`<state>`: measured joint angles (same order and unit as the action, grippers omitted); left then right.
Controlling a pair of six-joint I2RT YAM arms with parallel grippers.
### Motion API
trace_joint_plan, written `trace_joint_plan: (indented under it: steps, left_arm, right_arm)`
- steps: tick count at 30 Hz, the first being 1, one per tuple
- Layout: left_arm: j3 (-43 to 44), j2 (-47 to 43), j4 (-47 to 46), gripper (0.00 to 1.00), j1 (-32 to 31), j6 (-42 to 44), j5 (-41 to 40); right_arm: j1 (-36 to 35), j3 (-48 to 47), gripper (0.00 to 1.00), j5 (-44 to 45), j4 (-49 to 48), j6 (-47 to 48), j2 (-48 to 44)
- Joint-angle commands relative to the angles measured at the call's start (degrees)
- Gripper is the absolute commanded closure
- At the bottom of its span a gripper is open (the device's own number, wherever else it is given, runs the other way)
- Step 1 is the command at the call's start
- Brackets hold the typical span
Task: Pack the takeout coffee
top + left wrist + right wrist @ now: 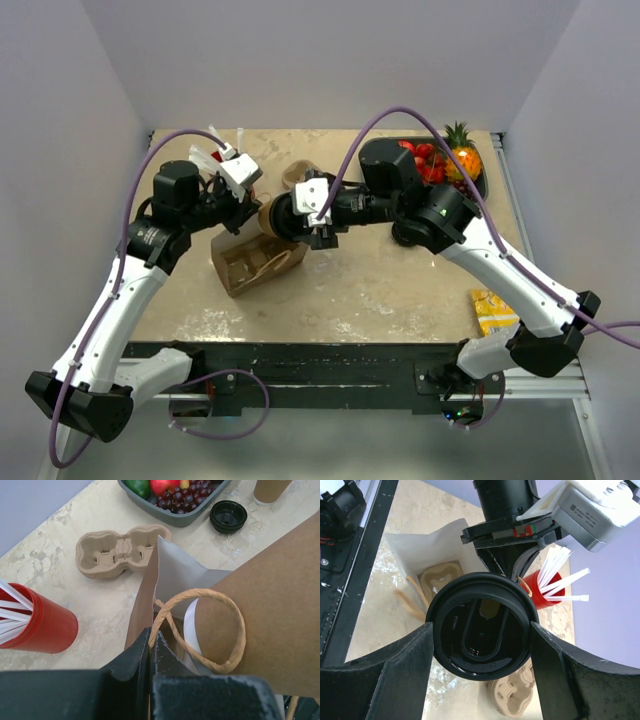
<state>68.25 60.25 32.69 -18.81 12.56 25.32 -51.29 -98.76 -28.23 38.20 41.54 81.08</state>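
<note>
- Centre of my right wrist feed: the takeout coffee [479,630], its lid glossy black.
- Right side of my left wrist feed: the paper bag [280,630], kraft brown outside and pale grey within, with a tan twisted handle [242,630].
- Lower left: a red cup [45,627] of white straws [10,605].
- Upper left: a tan pulp cup carrier [120,550] on the table [60,515], beige marbled with grey.
- Top edge: a grey tray [185,519] of red, green and dark purple fruit [187,500], and a black loose lid [228,516].
- Overhead feed, lower right: a yellow packet [493,310].
</note>
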Motion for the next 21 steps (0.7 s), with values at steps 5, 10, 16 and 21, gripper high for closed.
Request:
trace_joint_plan:
  steps: [5,10,16,21]
  left_arm:
    - [0.92,-0.31,-5.53,1.00,-0.35,-4.99,4.20]
    - [2.06,-0.92,-6.58,1.00,-0.35,-8.51,7.28]
    - [1.11,-2.33,-7.37,1.00,-0.35,-10.27,9.13]
    - [-3.72,-3.73,-8.16,1.00,-0.35,-12.12,11.76]
  right_arm:
    - [-1.62,5.32,1.00,-1.39,-0.40,6.88,0.04]
    - [-3.73,12.95,1.00,2.12,-2.25,11.19,-0.92]
    - [-6.54,20.96,1.00,6.78,-3.39,9.88,-4.96]
    - [-9.35,28.44,1.00,13.80,-11.79,10.31,-9.18]
